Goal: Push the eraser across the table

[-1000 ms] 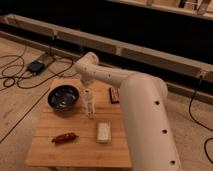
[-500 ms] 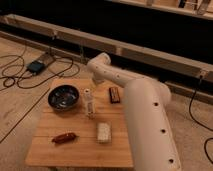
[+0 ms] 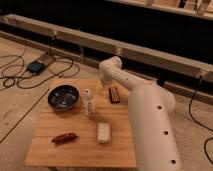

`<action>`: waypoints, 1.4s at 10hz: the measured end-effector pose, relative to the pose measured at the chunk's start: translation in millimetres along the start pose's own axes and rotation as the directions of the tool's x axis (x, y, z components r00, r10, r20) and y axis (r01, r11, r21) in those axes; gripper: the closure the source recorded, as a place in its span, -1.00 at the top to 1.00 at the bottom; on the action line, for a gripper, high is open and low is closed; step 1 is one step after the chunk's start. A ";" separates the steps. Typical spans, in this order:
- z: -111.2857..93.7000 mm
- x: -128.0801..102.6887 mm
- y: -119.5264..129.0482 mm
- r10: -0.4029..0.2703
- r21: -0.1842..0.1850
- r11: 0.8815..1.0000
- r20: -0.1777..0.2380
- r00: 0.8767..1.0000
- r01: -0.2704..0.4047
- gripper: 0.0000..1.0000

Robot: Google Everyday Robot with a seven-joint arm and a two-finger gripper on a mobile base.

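The eraser (image 3: 114, 94) is a small dark block with reddish-brown edges. It lies near the far right edge of the light-wood slatted table (image 3: 80, 152). My white arm reaches in from the lower right and bends down over the table's far side. The gripper (image 3: 105, 84) hangs at its end, just left of the eraser and slightly behind it, close to the tabletop. I cannot tell whether it touches the eraser.
A dark bowl (image 3: 63, 97) sits at the table's far left. A small white bottle (image 3: 89, 102) stands in the middle. A whitish-beige block (image 3: 103, 132) and a red-brown sausage-shaped item (image 3: 65, 137) lie nearer the front. Cables and a dark box (image 3: 36, 66) lie on the floor at left.
The arm's end has swung to the right along the table's far edge, from behind the bottle to beside the eraser. The objects on the table have not moved.
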 end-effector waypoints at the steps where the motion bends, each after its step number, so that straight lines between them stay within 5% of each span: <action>1: 1.7 -2.1 4.8 0.024 0.019 1.000 -0.006 1.000 -0.024 0.60; 6: -5.7 3.2 -12.5 0.021 0.096 0.995 -0.011 1.000 -0.020 0.60; 14: -2.0 -26.7 -46.8 0.009 0.148 0.989 0.082 0.997 -0.022 0.60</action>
